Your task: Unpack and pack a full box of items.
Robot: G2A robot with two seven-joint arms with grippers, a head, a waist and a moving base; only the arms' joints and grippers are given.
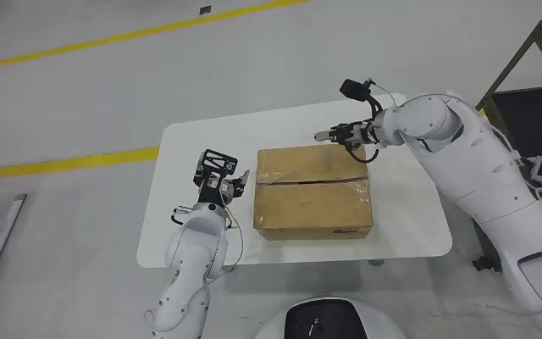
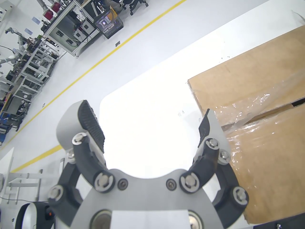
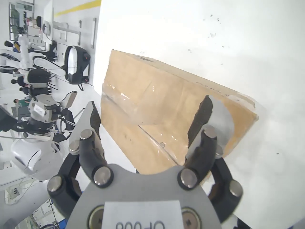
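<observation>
While I watch from the top camera, the left gripper (image 1: 222,175) sits above the white table (image 1: 182,144), just beside the left end of the cardboard box (image 1: 313,199) and apart from it. Its wrist camera shows me both fingers (image 2: 91,120) spread wide with nothing between them, bare tabletop and the box beyond.

The box lies in the middle of the table with its flaps down. Wrinkled clear tape (image 2: 252,114) runs along the centre seam, and at the left end the seam gapes a little.

Over on the right, the right gripper (image 1: 323,135) hangs by the box's far edge, close to the far right corner, pointing leftward along that edge. Its fingers (image 3: 202,113) are parted too and hold nothing, and I see the box top beyond them. Whether it touches the cardboard I cannot tell.
</observation>
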